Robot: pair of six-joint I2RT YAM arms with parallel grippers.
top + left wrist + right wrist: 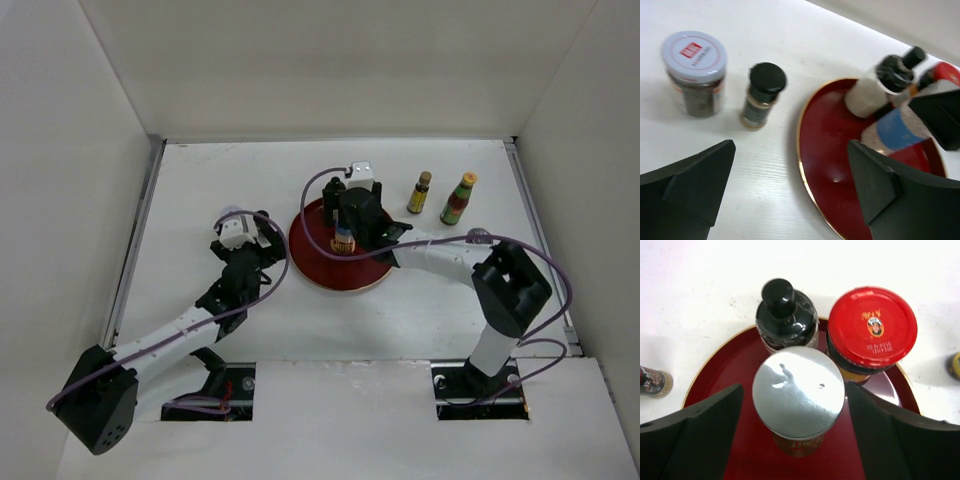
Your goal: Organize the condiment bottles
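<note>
While the right claw (793, 389) is hanging open astride a silver-lidded jar (798, 385) on the red tray (715, 377) at the middle of the bench (200, 180), the left claw (791, 147) is hovering open and empty toward the left edge, near a white-lidded jar (694, 70) and black-capped bottle (763, 94).

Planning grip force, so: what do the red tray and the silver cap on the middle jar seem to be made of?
Red tray: glossy lacquered plastic or wood, judging by its bright highlights and gold edge line. Silver cap: dull metal or metallised plastic. It gives a soft, blurred reflection, so I cannot settle which.
</note>
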